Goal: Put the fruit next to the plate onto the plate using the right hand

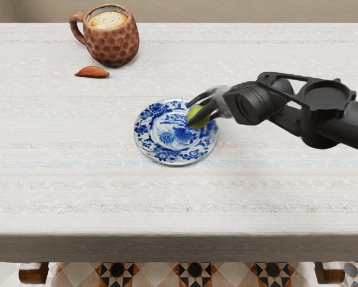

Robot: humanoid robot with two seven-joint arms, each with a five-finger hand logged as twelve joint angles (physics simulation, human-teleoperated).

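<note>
A blue-and-white patterned plate [167, 140] lies near the middle of the table. My right hand [201, 110] reaches in from the right and hovers over the plate's right rim. Its fingers are curled around a small yellow-green fruit [195, 116], which is held just above the plate's right part. Part of the fruit is covered by the fingers. The left arm does not show.
A brown textured mug [110, 37] with a light drink stands at the back left. A reddish-brown sweet potato lies in front of it. The table's front edge [179, 236] runs across the bottom of the view.
</note>
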